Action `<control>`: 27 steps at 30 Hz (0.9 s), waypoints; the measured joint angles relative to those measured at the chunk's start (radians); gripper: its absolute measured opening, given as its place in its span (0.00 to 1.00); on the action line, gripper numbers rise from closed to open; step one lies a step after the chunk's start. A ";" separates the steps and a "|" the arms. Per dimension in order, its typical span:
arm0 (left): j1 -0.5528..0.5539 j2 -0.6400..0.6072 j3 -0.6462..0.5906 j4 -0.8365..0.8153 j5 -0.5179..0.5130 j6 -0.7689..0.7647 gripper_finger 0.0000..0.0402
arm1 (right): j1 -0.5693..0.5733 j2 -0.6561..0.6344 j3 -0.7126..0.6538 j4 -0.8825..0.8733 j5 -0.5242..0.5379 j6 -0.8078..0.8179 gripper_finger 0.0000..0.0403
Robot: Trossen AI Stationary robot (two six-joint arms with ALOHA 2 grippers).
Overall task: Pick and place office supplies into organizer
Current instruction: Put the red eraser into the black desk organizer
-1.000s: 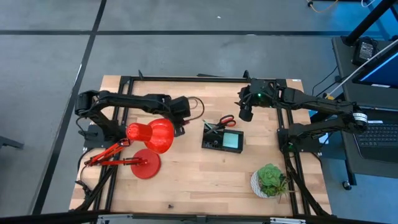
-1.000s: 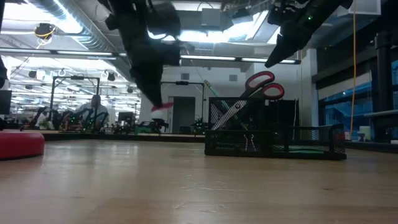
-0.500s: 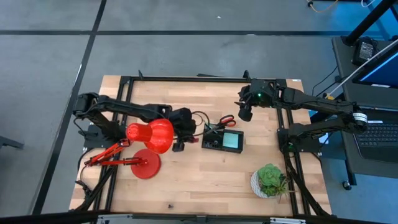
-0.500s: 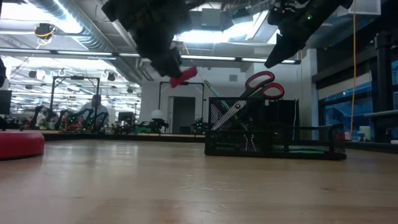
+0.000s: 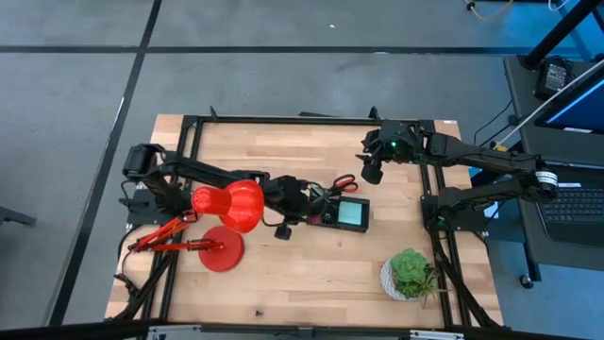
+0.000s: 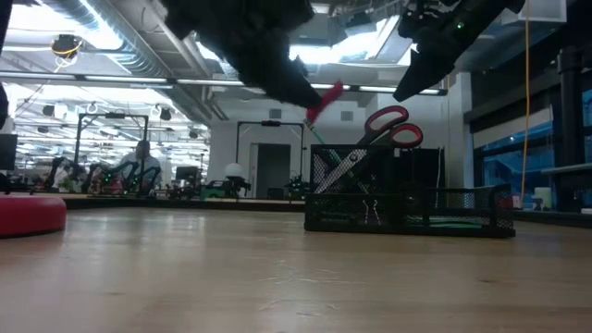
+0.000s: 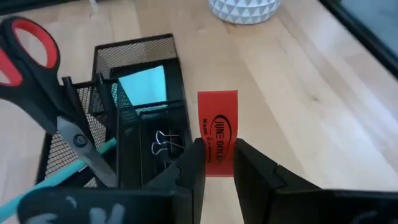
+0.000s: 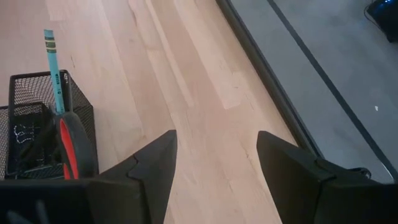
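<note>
Left gripper (image 7: 216,163) carries a flat red printed eraser (image 7: 217,130) beside the black wire-mesh organizer (image 7: 134,55).
Its jaws clench the eraser; the right gripper (image 8: 214,163), at two o'clock, hangs released.

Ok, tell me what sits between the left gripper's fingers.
In the left wrist view, the left gripper pinches a small red printed piece between its fingers, just beside the black mesh organizer.

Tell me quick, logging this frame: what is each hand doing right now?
Left hand: closed on a small red eraser, beside the black organizer.
Right hand: open, holding nothing, raised behind the organizer.
</note>
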State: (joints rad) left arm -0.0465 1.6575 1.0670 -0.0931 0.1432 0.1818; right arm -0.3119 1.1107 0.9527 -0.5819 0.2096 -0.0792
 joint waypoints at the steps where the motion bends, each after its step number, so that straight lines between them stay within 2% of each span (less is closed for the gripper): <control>1: 0.001 0.017 0.000 0.020 -0.007 -0.001 0.16 | 0.000 0.000 0.000 0.000 0.000 0.000 0.56; 13: 0.005 0.184 0.000 0.102 -0.223 -0.038 0.16 | 0.000 0.000 0.000 -0.008 0.000 -0.002 0.56; 23: 0.005 0.236 0.000 0.125 -0.234 -0.038 0.17 | 0.000 0.000 0.000 -0.007 0.000 -0.003 0.56; 27: 0.005 0.234 0.000 0.124 -0.230 -0.043 0.20 | 0.000 0.000 0.000 -0.007 0.000 -0.003 0.56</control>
State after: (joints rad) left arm -0.0414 1.8919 1.0668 0.0306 -0.0868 0.1387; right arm -0.3119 1.1107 0.9524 -0.5892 0.2094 -0.0822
